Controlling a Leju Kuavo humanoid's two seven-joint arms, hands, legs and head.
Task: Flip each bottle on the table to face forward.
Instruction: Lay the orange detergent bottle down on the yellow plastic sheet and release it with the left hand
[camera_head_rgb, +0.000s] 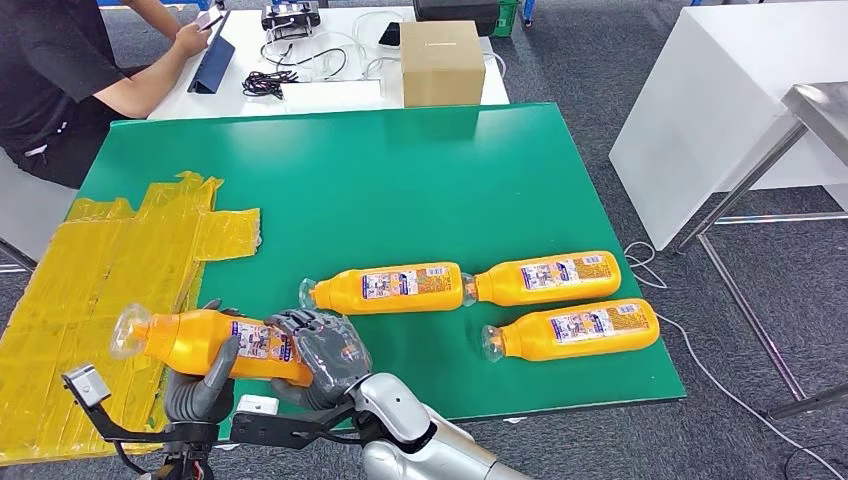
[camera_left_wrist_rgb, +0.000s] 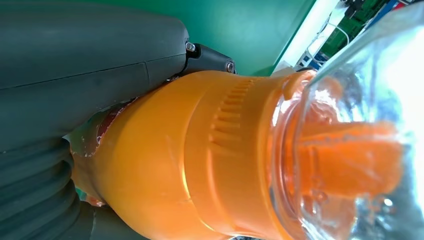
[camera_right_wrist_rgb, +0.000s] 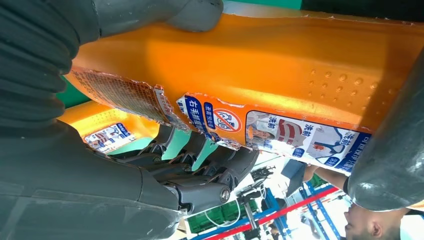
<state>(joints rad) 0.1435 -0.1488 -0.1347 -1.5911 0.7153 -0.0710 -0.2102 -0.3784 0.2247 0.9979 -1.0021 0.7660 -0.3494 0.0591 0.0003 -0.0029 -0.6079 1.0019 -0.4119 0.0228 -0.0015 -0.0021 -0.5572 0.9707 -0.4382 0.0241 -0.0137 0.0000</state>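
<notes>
Both hands hold one orange bottle lifted above the near left part of the green table, its clear cap pointing left. My left hand grips it from below near the neck, and my right hand wraps the base end. In the left wrist view the bottle's shoulder and cap lie against my left hand. In the right wrist view my right hand holds the labelled body. Three more orange bottles lie on their sides.
A patch of yellow tape covers the table's left side. Behind it, a white desk carries a cardboard box and cables, with a person seated at the back left. A white table and a metal frame stand to the right.
</notes>
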